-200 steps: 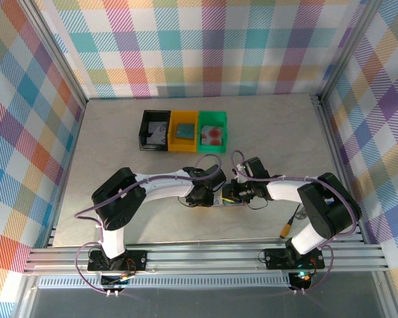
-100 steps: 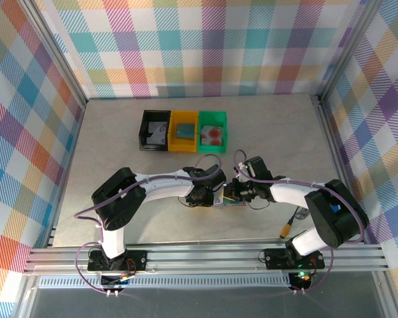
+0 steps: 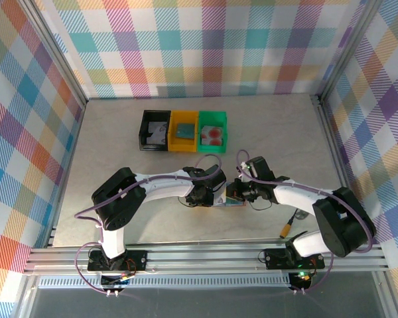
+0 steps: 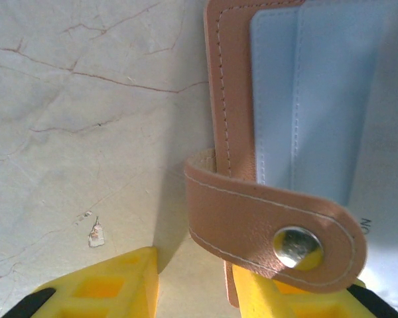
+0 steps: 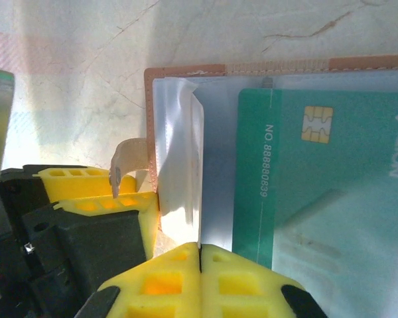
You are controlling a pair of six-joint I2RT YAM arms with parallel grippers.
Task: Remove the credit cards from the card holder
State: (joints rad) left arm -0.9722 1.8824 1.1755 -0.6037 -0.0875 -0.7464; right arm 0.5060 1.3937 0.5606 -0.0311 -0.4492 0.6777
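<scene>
The reddish-brown card holder (image 4: 231,99) lies open on the table (image 4: 86,132), its grey-blue pockets up and its snap strap (image 4: 252,218) curled over. My left gripper (image 4: 189,265) is open. One finger stands on bare table and the other is under the strap, against the holder's edge. A teal credit card (image 5: 318,185) sits in the holder (image 5: 186,70) behind a clear pocket. My right gripper (image 5: 200,250) is shut, and a raised pale sheet (image 5: 179,165) runs into the seam between its fingertips. I cannot tell if that sheet is a card or a pocket flap. Both grippers (image 3: 209,197) (image 3: 233,193) meet at the holder (image 3: 229,201).
At the back stand a black bin (image 3: 146,130), a yellow bin (image 3: 174,123) and a green bin (image 3: 224,126), each with a card inside. An orange plug (image 3: 288,228) lies near the right arm's base. The left fingers (image 5: 129,199) crowd the holder's near-left corner.
My right gripper has closed the last bit, and its arm has swung outward to the right. The left arm and the holder have stayed put.
</scene>
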